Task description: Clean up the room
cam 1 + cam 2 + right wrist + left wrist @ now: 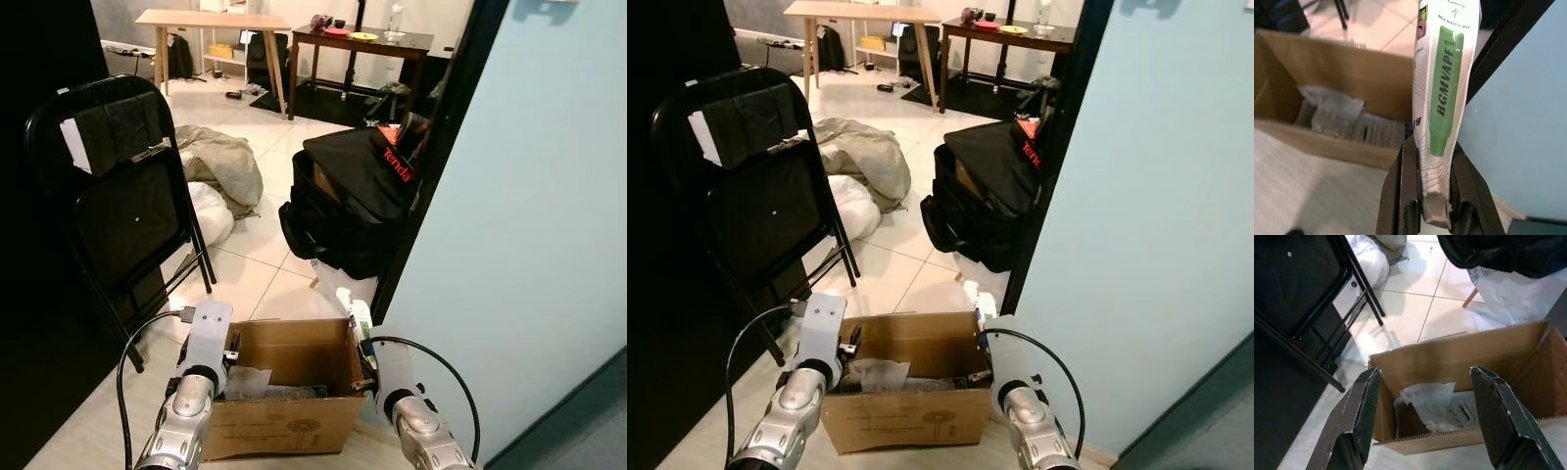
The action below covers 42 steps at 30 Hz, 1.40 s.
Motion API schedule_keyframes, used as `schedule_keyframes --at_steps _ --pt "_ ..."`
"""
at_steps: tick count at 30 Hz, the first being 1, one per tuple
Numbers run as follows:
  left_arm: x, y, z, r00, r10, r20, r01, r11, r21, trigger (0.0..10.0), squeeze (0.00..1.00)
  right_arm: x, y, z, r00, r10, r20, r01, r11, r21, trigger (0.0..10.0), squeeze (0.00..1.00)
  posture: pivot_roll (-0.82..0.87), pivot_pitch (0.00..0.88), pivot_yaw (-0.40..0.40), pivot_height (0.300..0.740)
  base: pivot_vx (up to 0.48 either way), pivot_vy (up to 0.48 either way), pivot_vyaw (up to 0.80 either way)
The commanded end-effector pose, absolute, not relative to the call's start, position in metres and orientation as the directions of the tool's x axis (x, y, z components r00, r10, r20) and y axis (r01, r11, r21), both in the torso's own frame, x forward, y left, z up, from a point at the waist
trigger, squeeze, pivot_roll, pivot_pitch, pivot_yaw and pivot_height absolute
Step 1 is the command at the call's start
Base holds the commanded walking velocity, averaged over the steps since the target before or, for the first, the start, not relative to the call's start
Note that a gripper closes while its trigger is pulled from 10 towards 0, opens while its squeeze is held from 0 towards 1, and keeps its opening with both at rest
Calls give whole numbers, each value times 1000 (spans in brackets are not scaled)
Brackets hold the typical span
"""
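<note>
- White-and-green plastic pouch point(1442, 98), printed "BGMVAPE", is pinched at its bottom end between the two black fingers of the right gripper point(1436, 205), which is clamped shut on it.
- Pouch location: at the right near corner of the cardboard box point(294, 392), held above its right wall; in the left eye view its top point(359, 315) pokes up just beside the box's right edge.
- Handling, my guess: light, thin, flexible film, probably slippery; it looks crumpled where the fingers bite, so it will likely bend or flop rather than stay stiff. Not fragile.
- Where to hold: the current pinch at the sealed end looks sensible; gripping nearer the middle would cut down on sway.
- Orientation: long axis runs along the fingers, free end pointing up and away from the gripper, towards the far side of the room; roughly upright, slight tilt.
- Left gripper point(1425, 416) stands wide open, empty, fingers hanging above the box's left near corner.
- Box already holds crumpled white paper point(1432, 404) and flat packets.
- Nearby: black folding chair point(122, 196) far left, black bag point(348, 201) just beyond the box, pale blue wall point(529, 196) right.
</note>
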State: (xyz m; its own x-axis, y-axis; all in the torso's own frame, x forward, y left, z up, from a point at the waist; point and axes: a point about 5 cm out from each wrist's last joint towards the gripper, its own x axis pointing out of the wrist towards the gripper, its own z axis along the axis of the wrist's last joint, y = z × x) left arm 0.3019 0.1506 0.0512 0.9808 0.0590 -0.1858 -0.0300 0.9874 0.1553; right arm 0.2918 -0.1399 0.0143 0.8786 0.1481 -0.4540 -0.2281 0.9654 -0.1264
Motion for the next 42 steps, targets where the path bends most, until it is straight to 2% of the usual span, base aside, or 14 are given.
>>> schedule_keyframes --at_steps 1,9,42 --pt "296 148 46 977 51 -209 -18 988 154 10000 0 288 -140 8 857 156 -491 -250 959 -133 10000 0 -42 29 -59 740 0 0 0" --pt "293 147 45 978 36 -206 -8 991 134 10000 0 286 -139 7 852 163 -497 -264 955 -139 10000 0 -40 22 -62 740 0 0 0" --pt "294 152 53 982 32 -186 -8 992 127 10000 0 284 -131 5 850 178 -496 -278 951 -136 10000 0 -31 26 -57 740 266 0 0"
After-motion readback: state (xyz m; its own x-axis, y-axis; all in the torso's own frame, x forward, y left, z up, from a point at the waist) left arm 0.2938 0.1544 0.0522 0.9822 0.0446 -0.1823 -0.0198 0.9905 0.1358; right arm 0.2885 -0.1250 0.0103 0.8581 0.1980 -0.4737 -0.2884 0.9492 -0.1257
